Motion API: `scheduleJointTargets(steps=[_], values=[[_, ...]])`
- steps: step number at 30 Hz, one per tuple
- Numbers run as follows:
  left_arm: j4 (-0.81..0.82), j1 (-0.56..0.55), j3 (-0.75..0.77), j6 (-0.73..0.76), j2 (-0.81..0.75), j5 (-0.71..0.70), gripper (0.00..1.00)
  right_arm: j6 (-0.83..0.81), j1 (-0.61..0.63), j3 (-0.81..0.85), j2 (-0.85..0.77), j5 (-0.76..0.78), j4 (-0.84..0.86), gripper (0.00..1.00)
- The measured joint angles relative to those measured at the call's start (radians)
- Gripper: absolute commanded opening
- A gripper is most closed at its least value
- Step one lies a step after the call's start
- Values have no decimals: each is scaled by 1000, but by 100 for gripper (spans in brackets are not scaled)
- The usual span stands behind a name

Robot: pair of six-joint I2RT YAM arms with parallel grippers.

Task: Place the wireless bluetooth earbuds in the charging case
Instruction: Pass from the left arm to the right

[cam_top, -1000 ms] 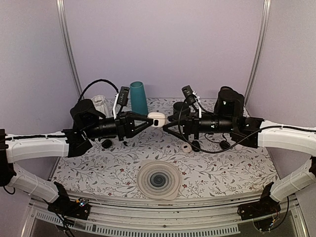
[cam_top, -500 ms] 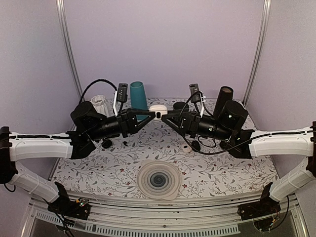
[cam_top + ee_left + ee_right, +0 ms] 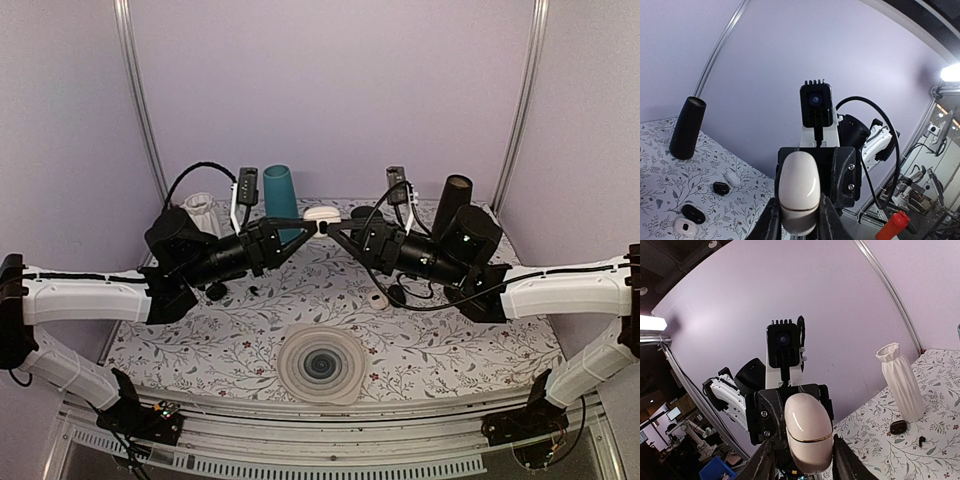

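Charging case (image 3: 321,213) is in the air above the far worktop (image 3: 450,340), lid shut along its seam. Your left gripper (image 3: 799,212) jaws clamp it. Your right gripper (image 3: 802,457) jaws flank it, grip unclear. Opening and loading likely still ahead.

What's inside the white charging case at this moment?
Nothing inside shows. The charging case is closed, only its glossy shell and lid seam visible, held in the left gripper with the right gripper around it. What it holds cannot be seen.
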Motion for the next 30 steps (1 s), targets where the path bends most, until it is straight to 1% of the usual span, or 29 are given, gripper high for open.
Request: scheduleJointTargets(steps=[10,14,18,22,23,24,26,27,28,30], values=[[14,-11,0,-7,11,-6,0,2,6,1,17,-2,0,35],[14,-15,0,-10,12,-6,0,2,6,2,17,-2,1,31],[19,-16,0,-11,16,-4,0,3,6,3,17,-3,0,21],[30,-16,0,-11,18,-2,0,10,5,3,18,-5,7,6],[32,-17,0,-11,18,-1,0,11,6,4,18,-6,8,4],[31,-17,0,-11,18,-1,4,10,6,4,18,-5,8,4],[29,-17,0,-9,17,-2,28,10,6,4,18,-5,6,3],[27,-17,1,-5,17,-2,43,8,6,4,18,-5,6,3],[19,-17,2,3,14,-3,50,4,6,4,18,-7,4,3],[-19,-19,3,29,4,-13,58,-5,6,4,18,-10,-10,3]])
